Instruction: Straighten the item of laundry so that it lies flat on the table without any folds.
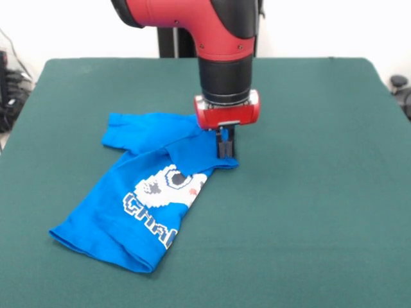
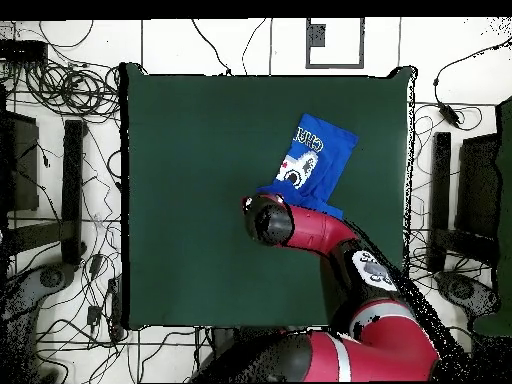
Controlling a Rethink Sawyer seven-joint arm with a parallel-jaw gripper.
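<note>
The item of laundry (image 1: 128, 205) is a bright blue T-shirt with a white pixel-style print. It lies crumpled left of centre on the table (image 1: 308, 192). Its upper right part is folded over across the print, and a sleeve sticks out at the far left. My gripper (image 1: 225, 149) points straight down at the right corner of that fold, its dark fingers close together and pinching the fabric edge. In the overhead view the item of laundry (image 2: 318, 155) lies right of centre on the table (image 2: 200, 200), and my arm's wrist (image 2: 268, 220) hides the gripper.
Dark green tabletop stretches wide on all sides of the shirt. In the overhead view, cables (image 2: 60, 90) and dark equipment (image 2: 72, 190) line the floor beyond the table's left and right edges. My red arm (image 2: 370, 330) reaches in from the bottom right.
</note>
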